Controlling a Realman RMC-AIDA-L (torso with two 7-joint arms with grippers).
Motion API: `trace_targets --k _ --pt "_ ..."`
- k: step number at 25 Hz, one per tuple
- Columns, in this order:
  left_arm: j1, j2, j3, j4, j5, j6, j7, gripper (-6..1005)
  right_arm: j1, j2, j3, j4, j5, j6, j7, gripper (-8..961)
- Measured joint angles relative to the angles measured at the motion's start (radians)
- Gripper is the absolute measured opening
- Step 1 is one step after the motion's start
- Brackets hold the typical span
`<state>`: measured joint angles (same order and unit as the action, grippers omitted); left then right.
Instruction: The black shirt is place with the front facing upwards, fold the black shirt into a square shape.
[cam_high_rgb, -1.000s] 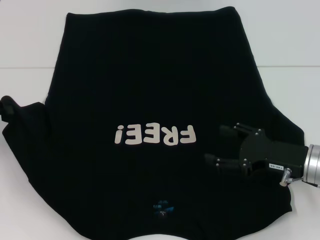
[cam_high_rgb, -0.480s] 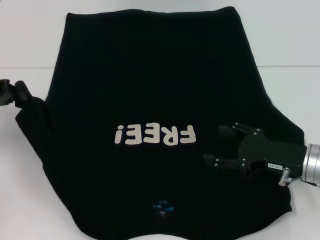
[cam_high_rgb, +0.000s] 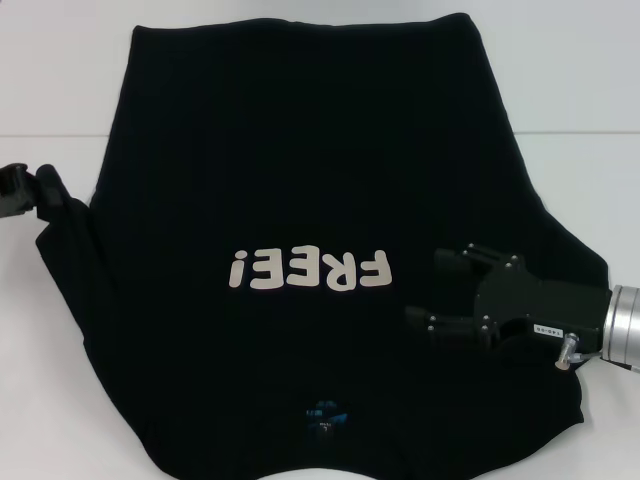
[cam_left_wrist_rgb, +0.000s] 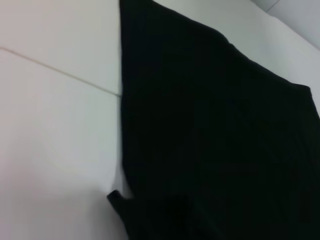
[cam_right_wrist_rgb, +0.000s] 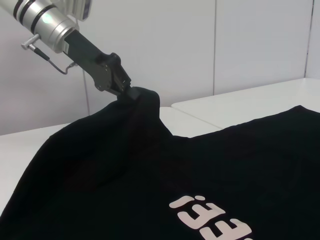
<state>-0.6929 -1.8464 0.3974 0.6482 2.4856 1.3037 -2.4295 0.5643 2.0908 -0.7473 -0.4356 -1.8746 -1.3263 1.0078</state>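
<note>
The black shirt (cam_high_rgb: 300, 150) lies spread on the white table, front up, with the white "FREE!" lettering (cam_high_rgb: 308, 270) and the blue neck label (cam_high_rgb: 325, 415) toward the near edge. At the far left, my left gripper (cam_high_rgb: 42, 190) is shut on the shirt's left sleeve and holds it raised off the table. The right wrist view shows that gripper (cam_right_wrist_rgb: 127, 92) pinching the sleeve into a peak (cam_right_wrist_rgb: 145, 102). My right gripper (cam_high_rgb: 426, 288) hovers open over the shirt's right side, near the lettering, with nothing between its fingers. Black fabric (cam_left_wrist_rgb: 215, 140) fills most of the left wrist view.
The white table (cam_high_rgb: 580, 80) shows bare around the shirt on the left, the right and at the back, and a seam line (cam_high_rgb: 570, 132) runs across it. The right sleeve (cam_high_rgb: 575, 250) lies flat beside the right arm's silver wrist (cam_high_rgb: 625, 330).
My left gripper has risen with the sleeve, and the shirt's lower left edge has drawn inward off the table. The right gripper has barely shifted.
</note>
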Motion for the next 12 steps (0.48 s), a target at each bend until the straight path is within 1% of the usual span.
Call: trace_targets --k 3,12 --pt "0.02 0.0 0.0 0.002 0.002 0.008 -0.002 32 0.0 0.0 0.003 0.0 0.0 0.001 0.0 932" --pt "0.115 -0.003 -0.016 0.006 -0.005 0.008 0.012 37 0.0 0.0 0.008 0.0 0.001 0.004 0.0 932"
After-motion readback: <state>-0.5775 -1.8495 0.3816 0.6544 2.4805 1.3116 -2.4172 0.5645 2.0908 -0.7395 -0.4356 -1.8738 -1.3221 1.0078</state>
